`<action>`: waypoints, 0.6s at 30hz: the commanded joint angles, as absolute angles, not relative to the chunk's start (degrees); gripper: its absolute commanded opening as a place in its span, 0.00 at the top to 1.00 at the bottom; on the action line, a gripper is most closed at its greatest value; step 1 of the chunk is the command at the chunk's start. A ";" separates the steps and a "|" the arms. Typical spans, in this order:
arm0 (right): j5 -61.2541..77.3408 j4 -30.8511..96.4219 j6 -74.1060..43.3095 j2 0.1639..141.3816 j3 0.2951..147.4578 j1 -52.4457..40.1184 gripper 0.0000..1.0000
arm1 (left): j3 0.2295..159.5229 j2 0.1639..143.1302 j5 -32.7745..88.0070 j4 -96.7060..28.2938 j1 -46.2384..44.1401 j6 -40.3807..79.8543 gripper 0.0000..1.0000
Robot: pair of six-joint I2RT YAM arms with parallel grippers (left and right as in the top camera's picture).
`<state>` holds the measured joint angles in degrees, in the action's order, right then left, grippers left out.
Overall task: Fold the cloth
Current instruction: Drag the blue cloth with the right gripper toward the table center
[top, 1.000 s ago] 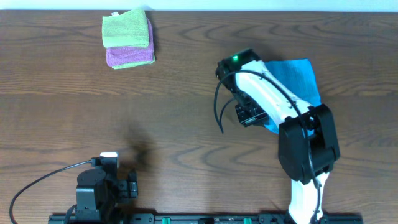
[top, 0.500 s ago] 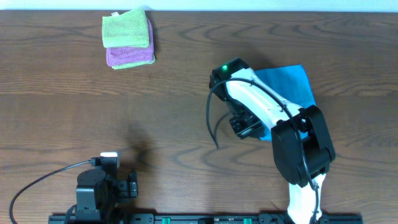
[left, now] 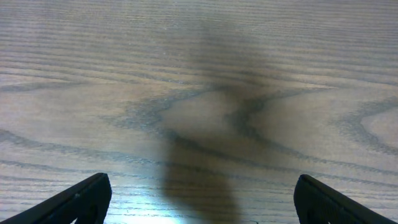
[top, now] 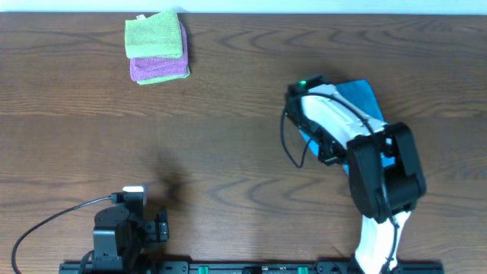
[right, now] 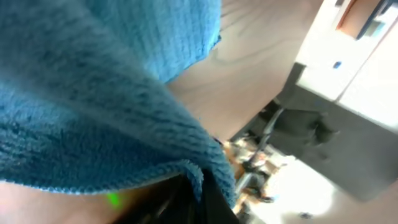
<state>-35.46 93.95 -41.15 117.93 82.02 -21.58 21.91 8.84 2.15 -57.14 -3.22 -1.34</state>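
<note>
Right arm has swung back to its own right since half a sec. ago: the green light [top: 302, 82] on its wrist sat further left then, and less blue shows beside it now. The left arm and the folded stack are unchanged. Count: 2 arms, 1 sky-blue cloth [top: 361, 94], 1 stack of folded cloths [top: 157, 49] with lime-green over purple, on 1 wood table [top: 228, 152]. The right gripper [right: 199, 202] is clamped tight on a bunched edge of the cloth. In the wrist view the towel drapes up and away from the pinch, filling the left half of the frame. From overhead the rest lies under and just beyond the forearm, and the visible blue slants top-right to lower-left across the arm; true long axis can't be told, as the arm covers most of it. The left gripper [left: 202, 194] is spread wide with nothing between the tips, over bare wood. The stack is well apart from both grippers — far to the right gripper's left.
</note>
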 commanded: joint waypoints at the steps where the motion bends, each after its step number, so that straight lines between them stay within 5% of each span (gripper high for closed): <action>1: -35.81 89.80 -44.25 111.24 79.68 -18.96 0.99 | 21.67 8.54 1.48 -57.43 -3.42 -1.74 0.05; 10: -20.93 73.32 -35.59 103.07 73.30 -15.22 0.99 | 21.67 8.54 1.48 -57.43 -3.42 -1.74 0.05; 18: -6.37 60.66 -26.24 103.09 73.28 -24.60 0.98 | 21.67 8.54 1.48 -57.43 -3.42 -1.74 0.05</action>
<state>-12.16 61.65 -29.82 103.15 73.34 -21.47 21.91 8.84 2.15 -57.14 -3.22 -1.34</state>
